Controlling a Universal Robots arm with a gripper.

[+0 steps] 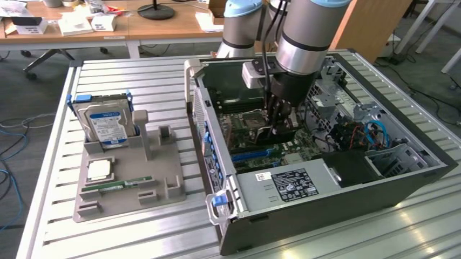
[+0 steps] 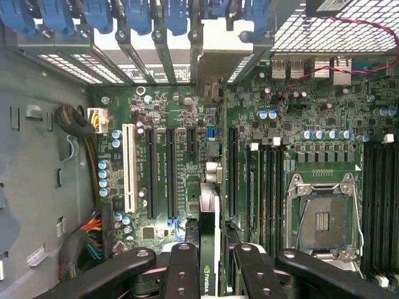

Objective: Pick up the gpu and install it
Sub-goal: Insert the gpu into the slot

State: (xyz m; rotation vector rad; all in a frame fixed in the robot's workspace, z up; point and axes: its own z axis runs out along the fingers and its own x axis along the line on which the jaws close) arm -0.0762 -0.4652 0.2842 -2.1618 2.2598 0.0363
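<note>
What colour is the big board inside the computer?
The big board is green; the wrist view shows it best.

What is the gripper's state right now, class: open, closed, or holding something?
Gripper: jaws closed on the gpu, holding it edge-on over the motherboard.
</note>
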